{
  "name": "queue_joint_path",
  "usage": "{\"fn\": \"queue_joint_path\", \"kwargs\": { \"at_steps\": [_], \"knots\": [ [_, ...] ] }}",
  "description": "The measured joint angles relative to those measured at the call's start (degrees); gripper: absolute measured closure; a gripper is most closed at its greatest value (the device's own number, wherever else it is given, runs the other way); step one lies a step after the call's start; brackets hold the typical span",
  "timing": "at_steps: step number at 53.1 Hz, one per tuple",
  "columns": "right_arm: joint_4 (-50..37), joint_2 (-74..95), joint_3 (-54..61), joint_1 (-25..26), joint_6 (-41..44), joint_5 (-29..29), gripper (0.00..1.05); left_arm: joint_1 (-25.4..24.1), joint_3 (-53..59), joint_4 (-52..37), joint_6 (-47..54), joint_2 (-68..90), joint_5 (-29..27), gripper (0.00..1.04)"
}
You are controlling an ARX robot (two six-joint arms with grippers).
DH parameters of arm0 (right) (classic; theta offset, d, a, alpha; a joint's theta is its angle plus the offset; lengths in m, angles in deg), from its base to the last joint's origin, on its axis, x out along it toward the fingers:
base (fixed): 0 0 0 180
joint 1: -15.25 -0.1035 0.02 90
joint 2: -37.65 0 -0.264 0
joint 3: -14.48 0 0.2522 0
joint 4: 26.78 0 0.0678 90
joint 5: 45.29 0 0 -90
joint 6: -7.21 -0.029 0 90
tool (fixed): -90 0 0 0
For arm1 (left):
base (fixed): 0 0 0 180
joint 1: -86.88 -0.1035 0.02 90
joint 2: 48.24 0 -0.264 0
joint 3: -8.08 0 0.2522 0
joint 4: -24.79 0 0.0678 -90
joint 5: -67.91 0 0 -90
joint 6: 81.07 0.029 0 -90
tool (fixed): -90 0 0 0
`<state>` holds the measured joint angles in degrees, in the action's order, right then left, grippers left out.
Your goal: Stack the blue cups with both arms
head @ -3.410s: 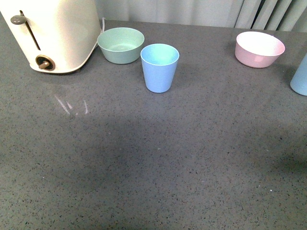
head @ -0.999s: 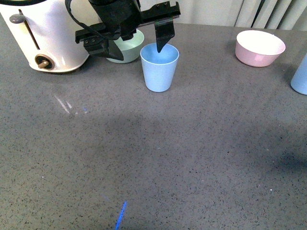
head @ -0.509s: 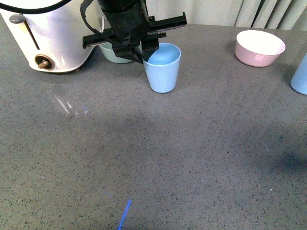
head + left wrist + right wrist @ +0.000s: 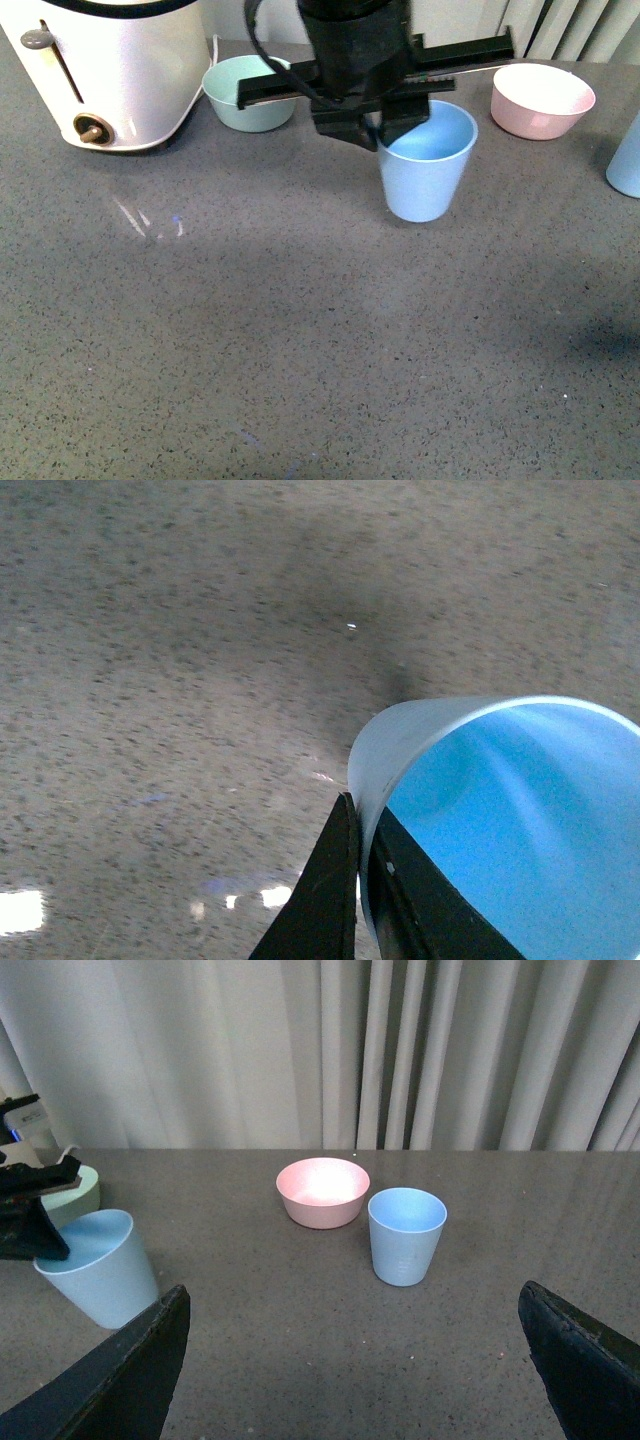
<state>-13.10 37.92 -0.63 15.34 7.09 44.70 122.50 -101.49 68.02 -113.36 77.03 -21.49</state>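
In the front view the left gripper [image 4: 383, 128] pinches the left rim of the held cup [image 4: 425, 170], which tilts slightly and sits over the grey counter [image 4: 300, 330], between the mint bowl [image 4: 245, 92] and the pink bowl [image 4: 542, 100]. Whether its base is clear of the surface is hard to tell from here. The second cup [image 4: 626, 160] shows only as a sliver at the right edge, and a toaster [image 4: 110, 70] stands far left.

The left wrist view confirms the grip: one finger [image 4: 325, 900] lies outside the cup wall and the other inside, clamped on the rim.

In the right wrist view the right gripper [image 4: 352, 1300] has its jaws spread wide and holds nothing. The second cup stands upright just beside the pink bowl, well apart from the held cup.

The step in hand looks like bringing one cup toward its twin. Next, the right gripper probably needs to close on the second cup, and then the two must be lined up rim over rim so one nests in the other.
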Motion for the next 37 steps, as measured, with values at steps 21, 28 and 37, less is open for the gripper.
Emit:
{"fn": "queue_joint_path", "kwargs": {
  "at_steps": [21, 28, 37],
  "knots": [
    [0.00, 0.00, 0.00, 0.00, 0.00, 0.00, 0.09, 6.95, -6.21, 1.29, -0.31, 5.60, -1.49, 1.03],
    [0.00, 0.00, 0.00, 0.00, 0.00, 0.02, 0.09, 6.95, -7.04, 1.25, -0.17, 6.12, -2.03, 1.01],
    [0.00, 0.00, 0.00, 0.00, 0.00, 0.00, 0.09, 6.95, -7.04, 0.85, -0.09, 6.16, -1.99, 0.80]
  ]
}}
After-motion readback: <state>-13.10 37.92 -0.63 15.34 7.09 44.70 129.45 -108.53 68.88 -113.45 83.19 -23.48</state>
